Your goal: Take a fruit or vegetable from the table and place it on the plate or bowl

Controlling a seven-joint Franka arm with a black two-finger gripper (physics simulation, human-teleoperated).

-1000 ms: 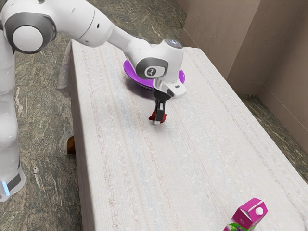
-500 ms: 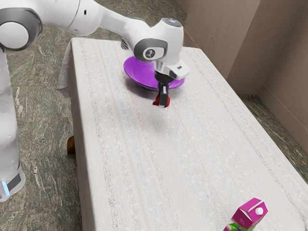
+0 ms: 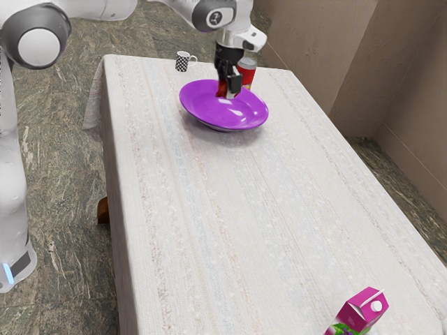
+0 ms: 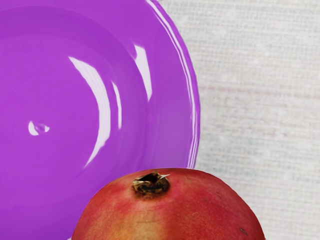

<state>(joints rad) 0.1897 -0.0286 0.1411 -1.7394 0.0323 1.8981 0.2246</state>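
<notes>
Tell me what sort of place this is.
Probably a simulated dining room: a long table under a pale cloth, a purple plate and a checkered mug set on it, and a mottled stone floor. The claw holds a pomegranate over the plate's edge.

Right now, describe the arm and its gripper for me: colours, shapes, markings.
The arm is glossy white, built of rounded, tube-like segments, with grey rings around round white caps at the joints. The grey wrist joint carries a small mark. A white hand block ends in the gripper, which has two slim black fingers. A small blue light glows low on the base.
</notes>
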